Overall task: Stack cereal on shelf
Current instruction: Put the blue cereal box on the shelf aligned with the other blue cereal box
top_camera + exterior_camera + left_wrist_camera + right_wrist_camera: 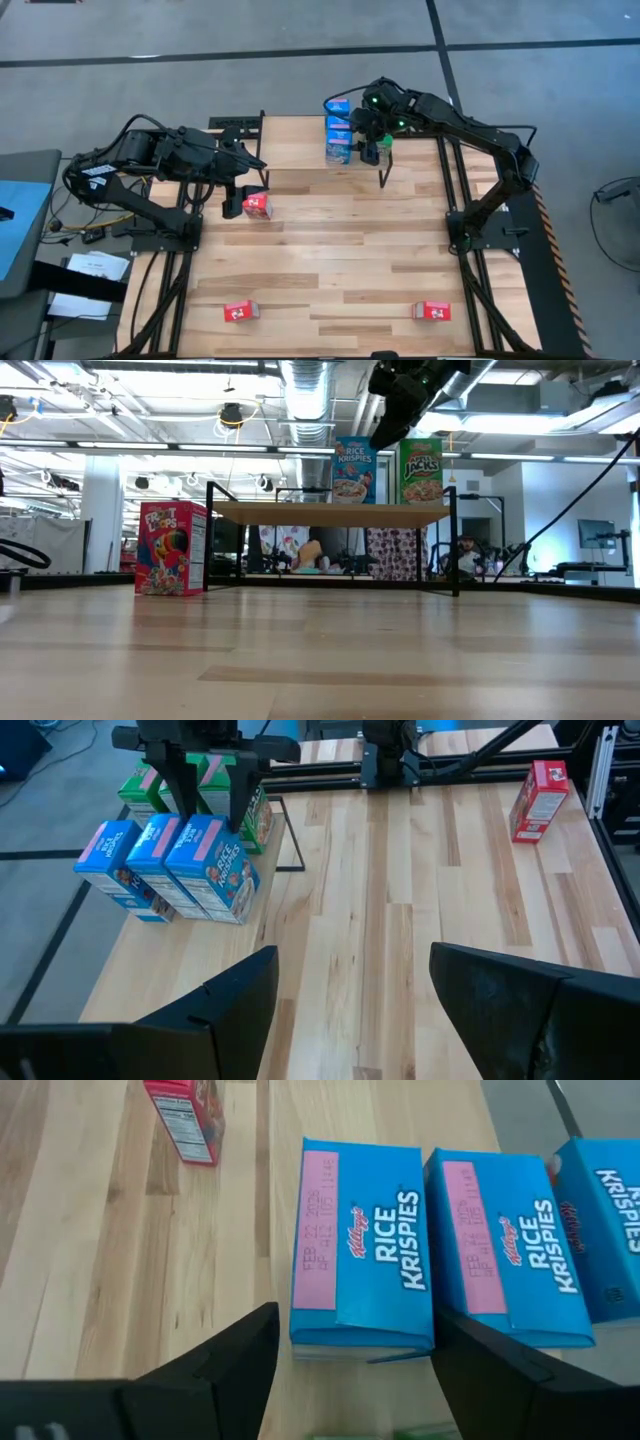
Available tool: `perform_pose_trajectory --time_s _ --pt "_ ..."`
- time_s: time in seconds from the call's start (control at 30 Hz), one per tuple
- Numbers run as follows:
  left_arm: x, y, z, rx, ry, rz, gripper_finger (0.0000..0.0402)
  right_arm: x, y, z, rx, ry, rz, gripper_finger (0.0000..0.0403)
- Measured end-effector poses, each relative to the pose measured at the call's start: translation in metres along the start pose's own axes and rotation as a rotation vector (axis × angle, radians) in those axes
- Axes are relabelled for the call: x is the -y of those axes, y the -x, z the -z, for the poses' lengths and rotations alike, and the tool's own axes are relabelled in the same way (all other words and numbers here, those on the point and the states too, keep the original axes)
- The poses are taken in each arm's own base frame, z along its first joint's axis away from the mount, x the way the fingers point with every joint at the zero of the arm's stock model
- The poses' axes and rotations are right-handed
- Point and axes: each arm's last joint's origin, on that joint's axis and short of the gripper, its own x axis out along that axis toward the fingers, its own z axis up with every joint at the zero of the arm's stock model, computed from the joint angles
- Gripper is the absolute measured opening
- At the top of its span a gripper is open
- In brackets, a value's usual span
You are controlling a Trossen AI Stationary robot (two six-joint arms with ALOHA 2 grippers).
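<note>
The big slatted table (pixel 340 250) carries everything, and the small wood-topped shelf (pixel 330 513) on thin black legs stands at its far edge; I place the rest against that shelf.

The right arm reaches over the shelf, its right gripper (pixel 350 1370) hanging just above the blue box nearest the table's middle, jaws spread wide to either side of that box and pinching nothing. The left arm waits well off to the shelf's left side, its left gripper (pixel 345 990) hovering high over bare boards with its jaws spread and empty.

On the shelf top three blue Rice Krispies boxes (pixel 362 1245) stand upright in a row, sides touching. Green boxes (pixel 140 788) stand just to the right of them on the same top; one green front (pixel 421 472) shows beside a blue one from table level.

Three red boxes remain off the shelf. One red box (pixel 256 205) stands upright on the table to the shelf's left, near the left gripper. Two more red boxes (pixel 240 312) stand upright well apart from the shelf, at the table's near edge, the other (pixel 432 311) to the right.
</note>
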Motion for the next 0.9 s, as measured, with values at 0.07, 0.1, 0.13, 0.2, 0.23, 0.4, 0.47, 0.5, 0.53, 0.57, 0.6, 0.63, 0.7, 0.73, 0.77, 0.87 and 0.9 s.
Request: perform_pose_trajectory --time_s 0.07,0.1,0.13,0.2,0.23,0.4,0.47,0.5,0.53,0.57,0.6,0.63,0.7,0.73,0.77,0.87,0.9 --pt "0.0 0.0 0.0 0.0 0.0 0.0 0.0249 0.0 0.0 0.0 -0.001 0.001 0.002 0.0276" --pt "0.0 0.0 0.0 0.0 0.0 0.0 0.0249 0.0 0.0 0.0 -0.001 0.001 0.005 0.0276" --pt "0.0 0.0 0.0 0.0 0.0 0.0 0.0249 0.0 0.0 0.0 -0.004 0.0 0.013 0.0276" --pt "0.0 0.0 0.0 0.0 0.0 0.0 0.0249 0.0 0.001 0.0 -0.004 0.001 0.016 0.0276" --pt "0.0 0.0 0.0 0.0 0.0 0.0 0.0249 -0.001 0.002 0.0 -0.002 0.003 0.017 0.0276" --pt "0.0 0.0 0.0 0.0 0.0 0.0 0.0249 -0.003 0.004 -0.002 0.0 -0.002 0.013 0.0276" --pt "0.0 0.0 0.0 0.0 0.0 0.0 0.0249 -0.003 0.004 -0.002 0.0 -0.012 0.012 0.0276" --pt "0.0 0.0 0.0 0.0 0.0 0.0 0.0249 -0.003 0.004 -0.002 0.0 -0.015 0.012 0.0276" --pt "0.0 0.0 0.0 0.0 0.0 0.0 0.0249 -0.003 0.004 -0.002 0.0 -0.018 0.013 0.0276" --pt "0.0 0.0 0.0 0.0 0.0 0.0 0.0249 -0.003 0.004 -0.002 0.0 -0.019 0.013 0.0276" --pt "0.0 0.0 0.0 0.0 0.0 0.0 0.0249 -0.003 0.004 -0.002 0.0 -0.019 0.013 0.0277" --pt "0.0 0.0 0.0 0.0 0.0 0.0 0.0249 -0.003 0.006 -0.002 0.002 -0.02 0.015 0.0277" --pt "0.0 0.0 0.0 0.0 0.0 0.0 0.0249 -0.004 0.009 -0.002 0.008 -0.019 0.022 0.0277" --pt "0.0 0.0 0.0 0.0 0.0 0.0 0.0249 -0.005 0.01 -0.003 0.012 -0.015 0.03 0.0277" --pt "0.0 0.0 0.0 0.0 0.0 0.0 0.0249 -0.006 0.013 -0.004 0.015 -0.013 0.038 0.0277" --pt "0.0 0.0 0.0 0.0 0.0 0.0 0.0249 -0.008 0.021 -0.004 0.025 -0.009 0.051 0.0276" --pt "0.0 0.0 0.0 0.0 0.0 0.001 0.0249 -0.008 0.024 -0.004 0.031 -0.008 0.053 0.0277"
